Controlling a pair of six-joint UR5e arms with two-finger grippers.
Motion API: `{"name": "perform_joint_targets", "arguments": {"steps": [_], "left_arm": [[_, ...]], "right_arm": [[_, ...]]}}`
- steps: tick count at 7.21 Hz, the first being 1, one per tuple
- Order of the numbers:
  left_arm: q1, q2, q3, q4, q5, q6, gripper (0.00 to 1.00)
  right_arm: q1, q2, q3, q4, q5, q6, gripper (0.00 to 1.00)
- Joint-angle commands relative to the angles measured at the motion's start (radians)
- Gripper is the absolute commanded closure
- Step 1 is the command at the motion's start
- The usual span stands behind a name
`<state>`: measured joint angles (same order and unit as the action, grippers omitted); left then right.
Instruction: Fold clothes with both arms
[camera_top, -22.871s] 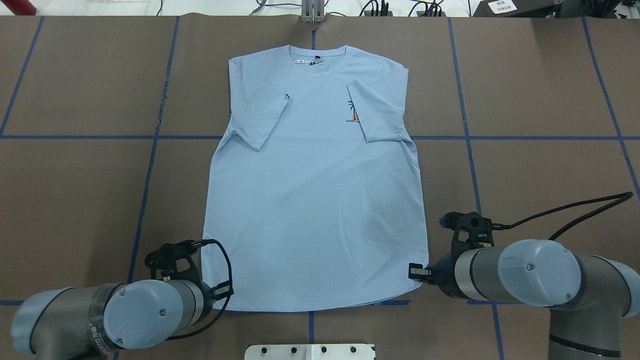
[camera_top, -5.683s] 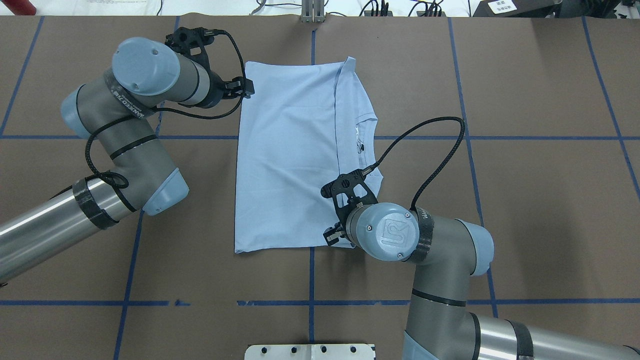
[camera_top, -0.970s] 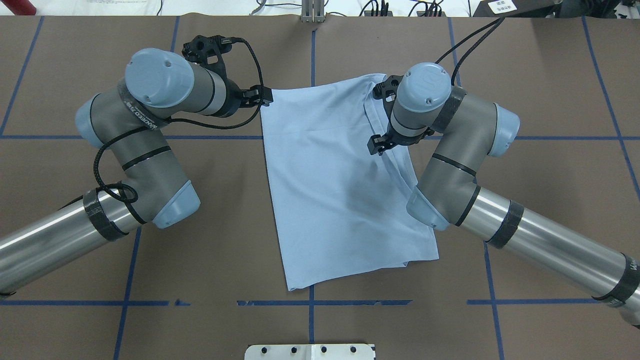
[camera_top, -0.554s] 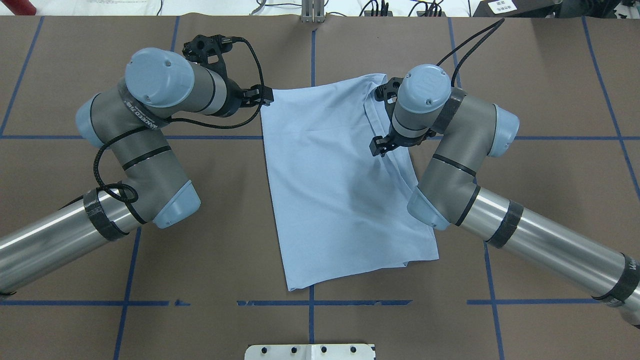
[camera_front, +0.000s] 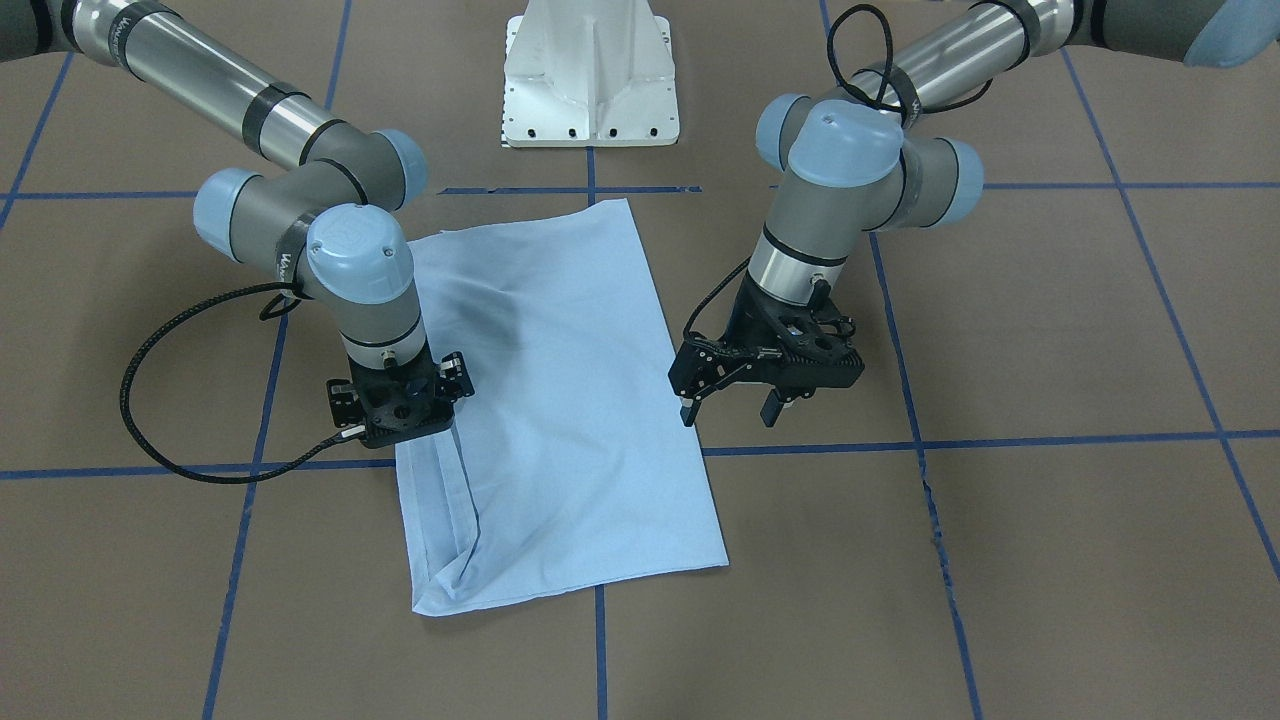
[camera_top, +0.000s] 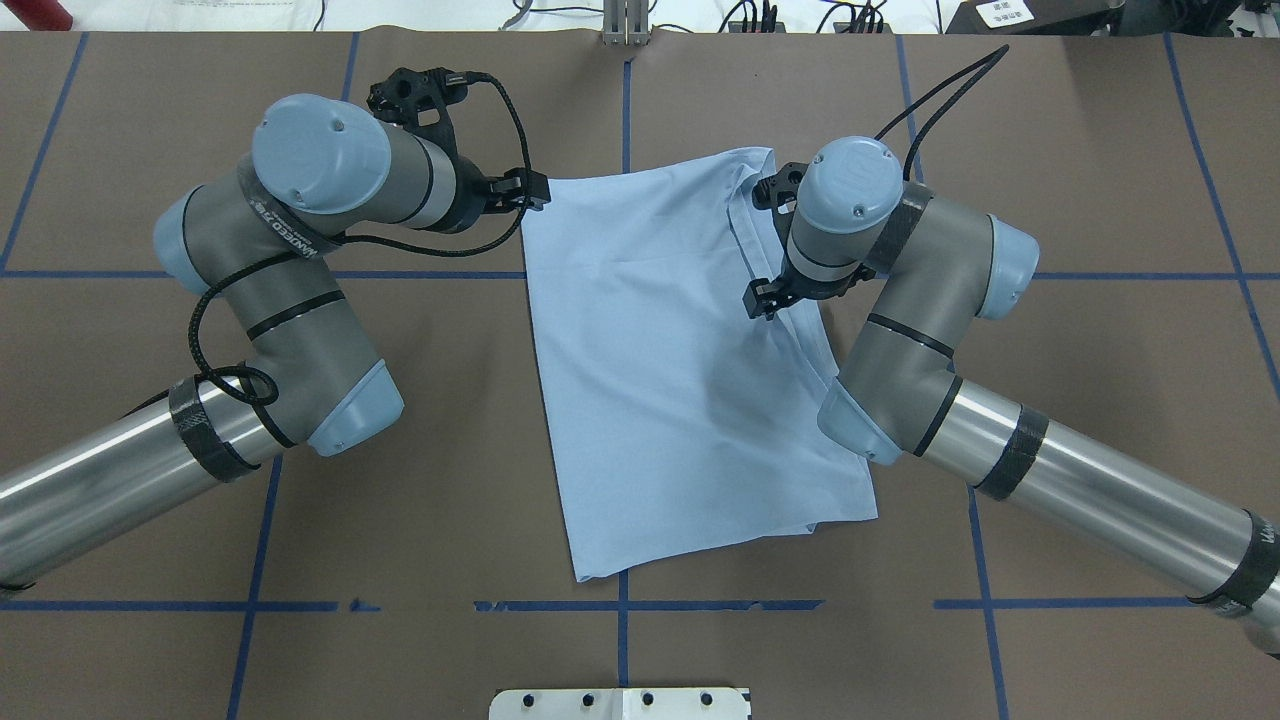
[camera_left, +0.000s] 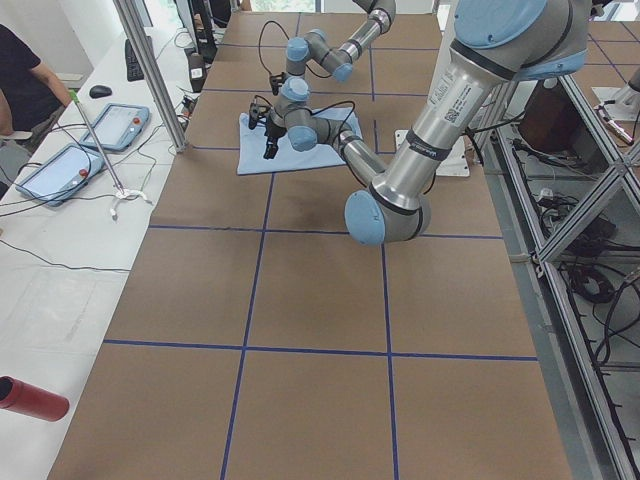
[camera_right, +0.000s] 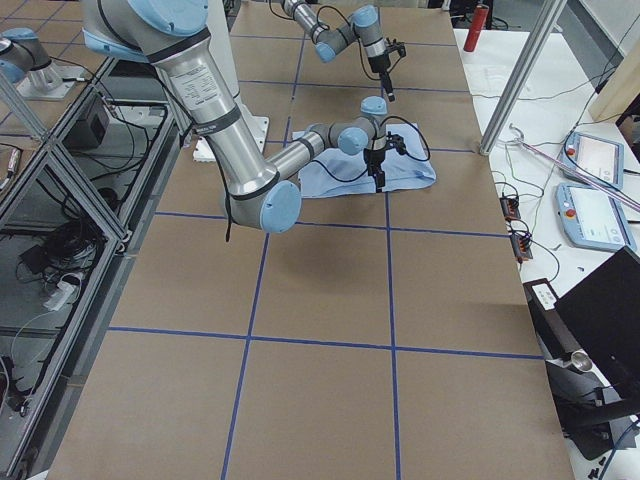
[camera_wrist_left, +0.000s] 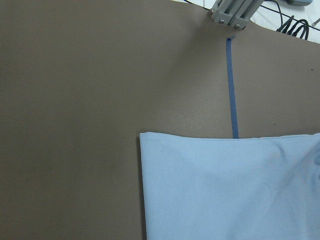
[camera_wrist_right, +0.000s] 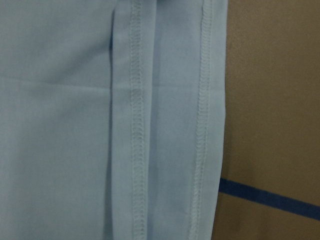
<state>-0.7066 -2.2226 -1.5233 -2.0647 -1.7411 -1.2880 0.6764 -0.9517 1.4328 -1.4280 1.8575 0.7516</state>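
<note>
T-shirt (camera_top: 680, 400) was laid folded, askew, mid-worktop (camera_top: 1050, 160). The left gripper (camera_front: 728, 408) was held wide open, empty, beside its far left corner. The right gripper (camera_top: 759, 298) was poised over its right hem, and its opening could not be told.

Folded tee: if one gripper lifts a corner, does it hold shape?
Probably not: the T-shirt lies in soft wrinkles, so it is likely floppy and would drape. Its stacked hems look unattached, so layers may slide apart. Thin fabric, probably light.
</note>
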Motion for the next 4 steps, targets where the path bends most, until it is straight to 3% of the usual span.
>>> {"name": "perform_joint_targets", "arguments": {"steps": [1, 4], "left_arm": [[0.001, 0.000, 0.000, -0.006, 0.000, -0.002, 0.00], [0.001, 0.000, 0.003, -0.023, 0.000, -0.005, 0.00]], "right_arm": [[0.000, -0.002, 0.000, 0.000, 0.000, 0.000, 0.00], [0.041, -0.024, 0.000, 0.000, 0.005, -0.049, 0.00]]}}
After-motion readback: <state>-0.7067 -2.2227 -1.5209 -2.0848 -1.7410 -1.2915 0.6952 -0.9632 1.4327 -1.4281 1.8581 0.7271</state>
